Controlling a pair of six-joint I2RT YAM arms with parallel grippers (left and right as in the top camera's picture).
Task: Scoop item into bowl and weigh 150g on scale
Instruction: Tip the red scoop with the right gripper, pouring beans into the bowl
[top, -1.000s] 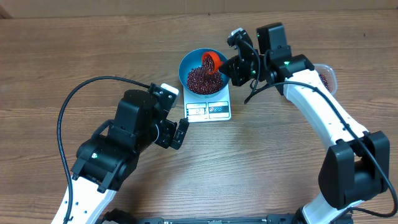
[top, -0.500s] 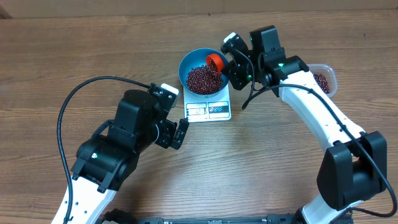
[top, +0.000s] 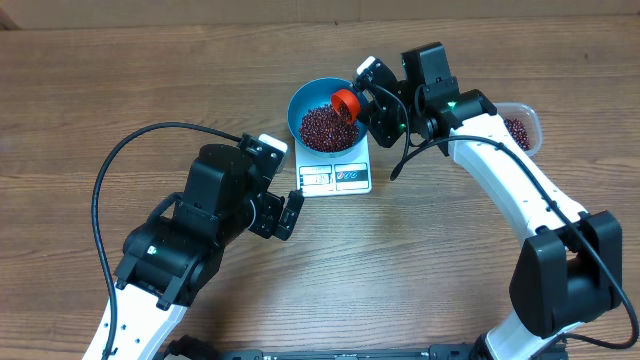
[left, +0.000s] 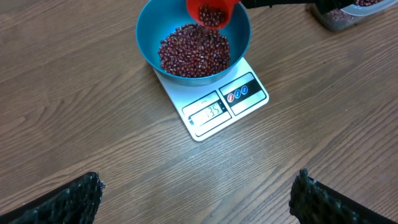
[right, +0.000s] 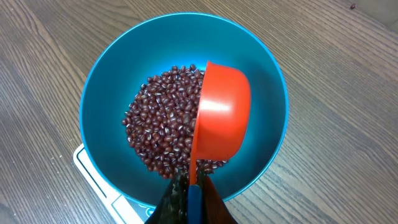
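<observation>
Right wrist: bowl (right: 102, 102) below right gripper (right: 191, 194)

1. We see a brown wooden table (top: 450, 270) with long grain lines across its top.
2. We see a small round orange-red plastic scoop (top: 345, 102), tipped on its side, up off the table.
3. We see a clear plastic box (top: 535, 122) with round corners, sitting at the table's far right.

The bowl (top: 300, 108) sits on the scale (top: 335, 178), toward the far middle of the table (top: 120, 80), with the beans (top: 322, 128) heaped inside it. A scoop (top: 345, 102) hangs tilted over the bowl's right side — the right gripper (right: 189, 196) at its handle. The plastic container (top: 522, 125) lies well right of the scale; the left gripper (left: 196, 196) is in front, to the left.
</observation>
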